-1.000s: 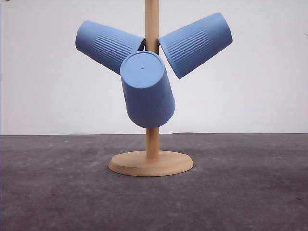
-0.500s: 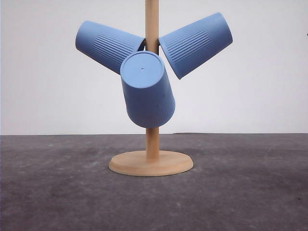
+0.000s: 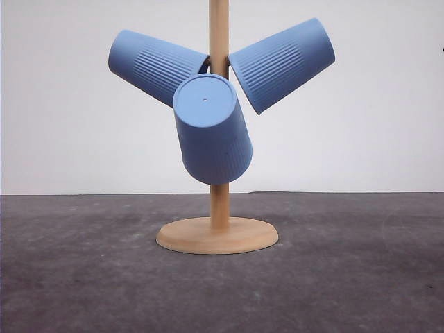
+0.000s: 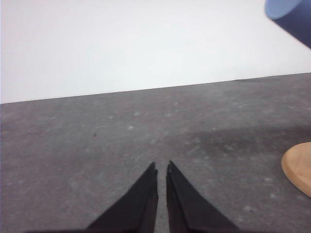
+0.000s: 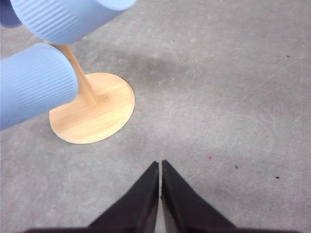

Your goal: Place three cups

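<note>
My left gripper (image 4: 161,167) hangs low over the dark grey speckled table (image 3: 361,277), its black pointed fingers (image 4: 146,194) drawn together to a thin slit with nothing between them. My right gripper (image 5: 160,165) hangs higher above the same table, its black fingers (image 5: 182,201) likewise pressed almost tip to tip and empty.

Toward the middle of the table stands a pale wooden cup tree with a round flat base (image 3: 217,235) and an upright round post (image 3: 219,35). In my left wrist view an edge of that base shows off to one side of my fingers, apart from them; in my right wrist view the base lies well clear of my fingertips.

All three matte light-blue ribbed tapered cups hang on the tree, none touching the table. The nearest cup (image 3: 211,128) hangs in front of the post, its flat bottom tipped up toward the near edge of the table and its mouth pointing down and away. Behind it, the left-hand cup (image 3: 156,66) slants up and out to the left of the post, bottom end outermost. The right-hand cup (image 3: 282,64) slants up and out to the right in the same way. Beyond the far edge of the table rises a plain white wall (image 3: 374,125).
</note>
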